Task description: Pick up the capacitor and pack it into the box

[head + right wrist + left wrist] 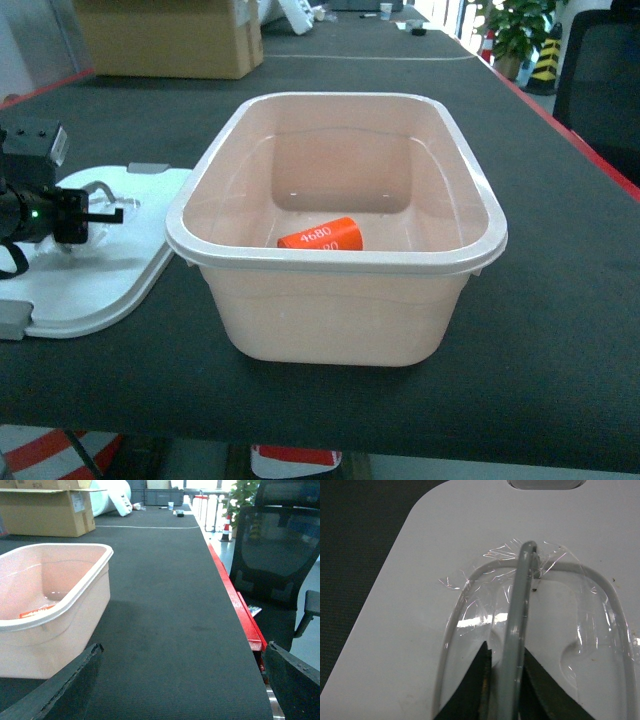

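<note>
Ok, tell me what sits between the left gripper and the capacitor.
In the head view, the box's near-left wall and rim separate the left gripper, over the lid, from the capacitor inside.

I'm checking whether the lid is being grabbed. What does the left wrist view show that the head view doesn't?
Only the left wrist view shows the left gripper's fingers closed around the lid's thin grey handle, with crinkled tape at its top. Of the two, only the head view shows the pink box, open, with the orange capacitor lying inside, and the cardboard carton behind. Both show the white lid on the dark table.
</note>
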Controlling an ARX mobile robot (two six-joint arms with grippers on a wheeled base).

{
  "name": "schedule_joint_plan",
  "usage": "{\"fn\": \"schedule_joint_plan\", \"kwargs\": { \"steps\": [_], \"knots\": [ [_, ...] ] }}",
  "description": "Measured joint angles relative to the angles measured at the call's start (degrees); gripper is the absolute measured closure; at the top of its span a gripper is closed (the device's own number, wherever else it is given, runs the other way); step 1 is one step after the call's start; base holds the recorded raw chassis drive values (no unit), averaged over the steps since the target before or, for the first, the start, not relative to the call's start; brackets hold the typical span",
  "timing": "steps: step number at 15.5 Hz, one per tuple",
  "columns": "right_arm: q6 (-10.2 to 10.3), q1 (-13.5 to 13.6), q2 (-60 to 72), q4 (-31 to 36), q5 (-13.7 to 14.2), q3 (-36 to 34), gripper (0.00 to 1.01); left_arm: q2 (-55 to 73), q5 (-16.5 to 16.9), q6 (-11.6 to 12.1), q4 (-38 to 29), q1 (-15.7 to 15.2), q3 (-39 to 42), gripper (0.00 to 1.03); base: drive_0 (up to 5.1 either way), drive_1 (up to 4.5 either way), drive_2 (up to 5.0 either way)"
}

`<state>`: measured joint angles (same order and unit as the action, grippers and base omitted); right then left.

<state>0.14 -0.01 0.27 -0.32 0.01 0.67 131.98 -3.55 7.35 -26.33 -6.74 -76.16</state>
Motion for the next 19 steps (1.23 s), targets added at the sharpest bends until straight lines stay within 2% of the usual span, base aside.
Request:
{"fn": "schedule_joint_plan", "kwargs": {
  "steps": [1, 2, 3, 4, 6, 9, 10, 12, 14, 15, 19],
  "knots": [
    [0.0, 0.0, 0.0, 0.0, 0.0, 0.0, 0.03, 0.0, 0.5, 0.1, 0.2, 0.0, 0.0, 0.98, 0.0, 0.0, 0.0],
    [0.0, 0.0, 0.0, 0.0, 0.0, 0.0, 0.03, 0.0, 0.1, 0.1, 0.1, 0.0, 0.0, 1.01, 0.0, 0.0, 0.0],
    [0.0, 0.0, 0.0, 0.0, 0.0, 0.0, 0.03, -0.9, 0.4, -0.3, 1.1, -0.2, 0.5, 1.01, 0.0, 0.0, 0.0],
    [0.0, 0.0, 0.0, 0.0, 0.0, 0.0, 0.03, -4.9, 1.0, -3.0, 4.4, -0.7, 0.9, 1.01, 0.0, 0.0, 0.0],
    [0.0, 0.0, 0.0, 0.0, 0.0, 0.0, 0.03, -9.8, 0.8, -5.9, 8.0, -1.0, -2.1, 1.01, 0.0, 0.0, 0.0],
    [0.0, 0.0, 0.0, 0.0, 0.0, 0.0, 0.03, -16.9, -0.2, -7.7, 9.4, -0.1, -3.1, 1.01, 0.0, 0.0, 0.0],
    [0.0, 0.0, 0.0, 0.0, 0.0, 0.0, 0.03, -19.8, -1.7, -8.5, 10.5, 1.1, -3.1, 1.01, 0.0, 0.0, 0.0],
    [0.0, 0.0, 0.0, 0.0, 0.0, 0.0, 0.03, -23.5, -4.8, -9.4, 10.2, 4.3, -2.1, 1.01, 0.0, 0.0, 0.0],
    [0.0, 0.0, 0.0, 0.0, 0.0, 0.0, 0.03, -27.0, -8.2, -10.3, 11.8, 9.3, 0.3, 1.01, 0.0, 0.0, 0.0],
    [0.0, 0.0, 0.0, 0.0, 0.0, 0.0, 0.03, -27.7, -9.2, -10.7, 12.4, 10.8, 0.9, 1.01, 0.0, 0.0, 0.0],
    [0.0, 0.0, 0.0, 0.0, 0.0, 0.0, 0.03, -30.3, -18.4, -13.0, 16.3, 23.4, 1.6, 1.01, 0.0, 0.0, 0.0]
  ]
}}
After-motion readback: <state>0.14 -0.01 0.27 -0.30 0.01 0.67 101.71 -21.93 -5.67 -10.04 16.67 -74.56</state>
